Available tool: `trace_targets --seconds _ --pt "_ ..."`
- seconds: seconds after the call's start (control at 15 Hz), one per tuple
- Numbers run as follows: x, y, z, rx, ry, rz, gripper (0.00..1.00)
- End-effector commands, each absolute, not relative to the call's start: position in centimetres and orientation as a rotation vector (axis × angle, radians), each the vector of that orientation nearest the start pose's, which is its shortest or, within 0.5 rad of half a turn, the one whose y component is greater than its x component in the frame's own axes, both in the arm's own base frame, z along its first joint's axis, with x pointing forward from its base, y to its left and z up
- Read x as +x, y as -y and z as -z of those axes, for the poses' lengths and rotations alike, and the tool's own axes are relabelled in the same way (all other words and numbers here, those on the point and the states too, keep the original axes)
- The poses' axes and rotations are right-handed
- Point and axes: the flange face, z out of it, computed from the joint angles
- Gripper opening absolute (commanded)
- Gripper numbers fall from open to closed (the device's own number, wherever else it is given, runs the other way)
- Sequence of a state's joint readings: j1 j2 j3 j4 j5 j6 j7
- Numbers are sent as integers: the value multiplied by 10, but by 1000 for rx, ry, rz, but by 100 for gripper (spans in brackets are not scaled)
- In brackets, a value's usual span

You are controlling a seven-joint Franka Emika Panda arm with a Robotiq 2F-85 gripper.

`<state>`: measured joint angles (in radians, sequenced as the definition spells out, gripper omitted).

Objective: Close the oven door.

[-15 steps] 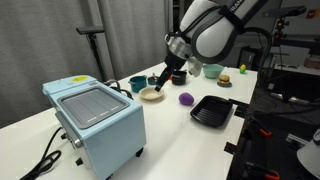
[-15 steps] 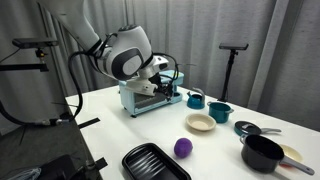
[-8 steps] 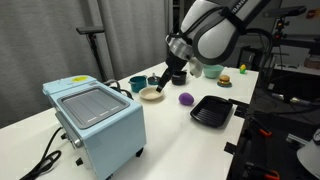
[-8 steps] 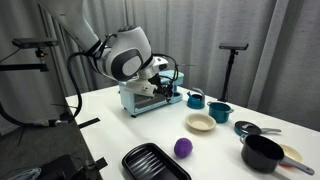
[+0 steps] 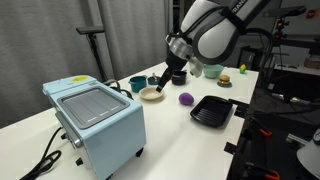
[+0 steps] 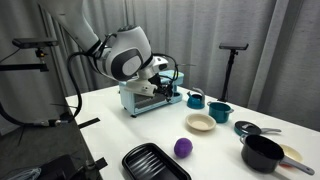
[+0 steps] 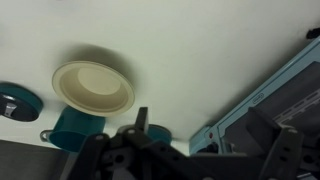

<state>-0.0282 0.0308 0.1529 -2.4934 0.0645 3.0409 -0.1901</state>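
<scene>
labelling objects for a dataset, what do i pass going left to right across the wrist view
pan lid at the left edge → bowl → oven

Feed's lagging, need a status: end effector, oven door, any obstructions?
End effector hovering at toaster oven front, grip state unclear. Oven door appears closed, not confirmed. Beige bowl and teal cup nearby, not blocking.

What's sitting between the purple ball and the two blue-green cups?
The cream bowl sits on the table between the purple ball and the blue-green cups. It shows best in an exterior view.
</scene>
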Motion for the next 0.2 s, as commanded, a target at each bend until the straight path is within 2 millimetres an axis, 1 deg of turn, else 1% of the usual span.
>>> trace_targets --seconds 0.0,0.13 --pt "508 -59 -331 -3003 379 801 100" --pt "508 -59 -332 -3003 379 801 100"
